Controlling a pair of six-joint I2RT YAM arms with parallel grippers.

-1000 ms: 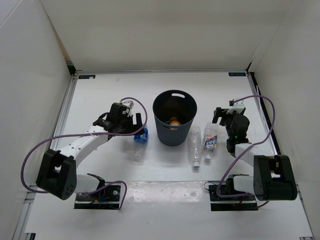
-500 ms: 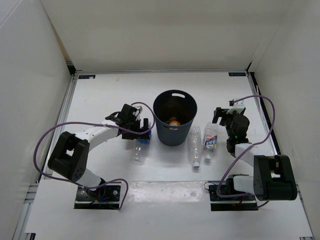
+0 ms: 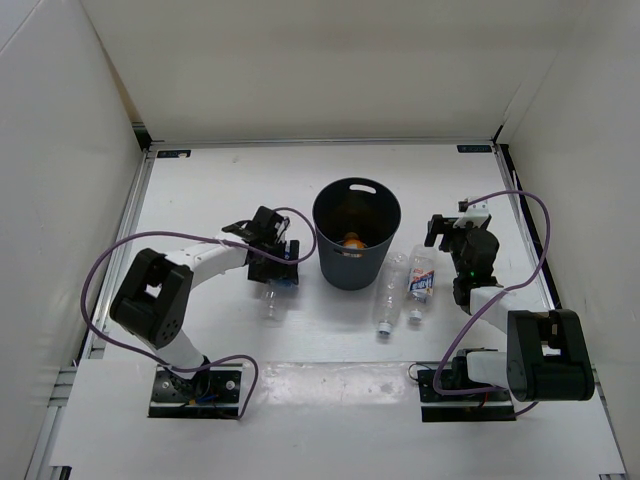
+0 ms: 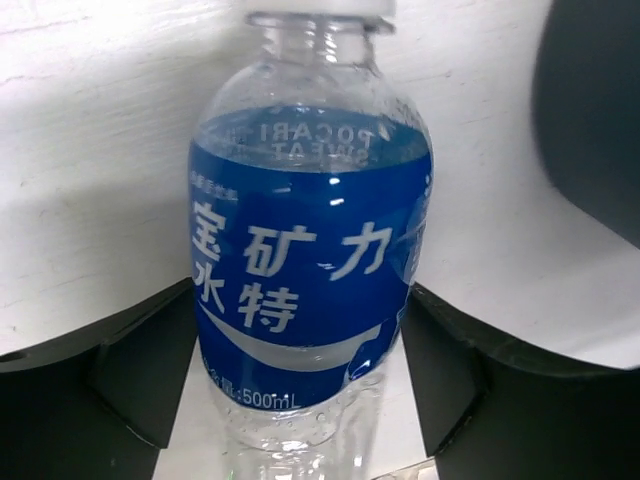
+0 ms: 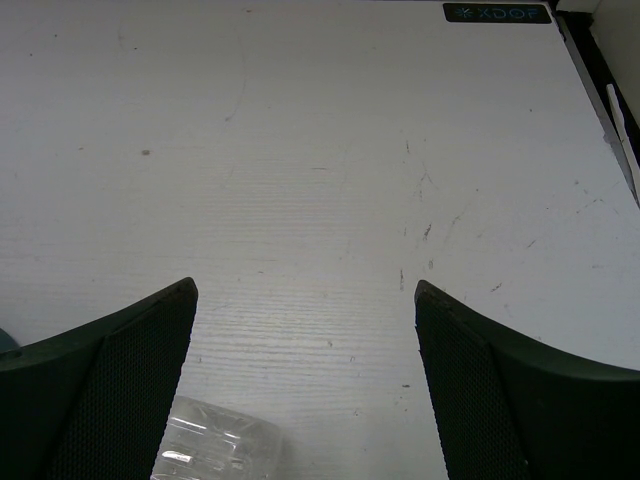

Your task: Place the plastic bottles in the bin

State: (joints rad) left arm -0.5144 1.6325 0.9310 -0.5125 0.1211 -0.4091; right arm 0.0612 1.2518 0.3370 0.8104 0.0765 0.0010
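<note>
The bin [image 3: 345, 268] stands upright near the middle of the table [image 3: 200, 190], and everything else sits around it; down inside it lies the orange bottle [image 3: 350, 240], showing just above the near rim.

To the left of the bin, close beside its wall, the left gripper [image 3: 272, 262] is down over the blue-label bottle [image 3: 274, 298]; that bottle lies on the table with its clear end pointing away from the bin toward the arm bases. From the left wrist the blue-label bottle [image 4: 310, 250] fills the gap between the two dark fingers [image 4: 130, 370]; their tips are on both sides of the label, but the gripper is still closing, not yet clamped on it; the bin's dark wall [image 4: 590, 120] shows at the upper right.

To the right of the bin, just beside it, the plain clear bottle [image 3: 390, 293] lies on the table, cap toward the near edge; the white-red-blue label bottle [image 3: 420, 285] lies beside it on the side away from the bin, about parallel.

Farther right of the bin, the right gripper [image 3: 452, 228] is beyond those two bottles; from its wrist the right gripper [image 5: 305, 288] has its fingers spread wide over bare table, grasping nothing; a bit of clear bottle [image 5: 215, 440] shows at the bottom edge.
</note>
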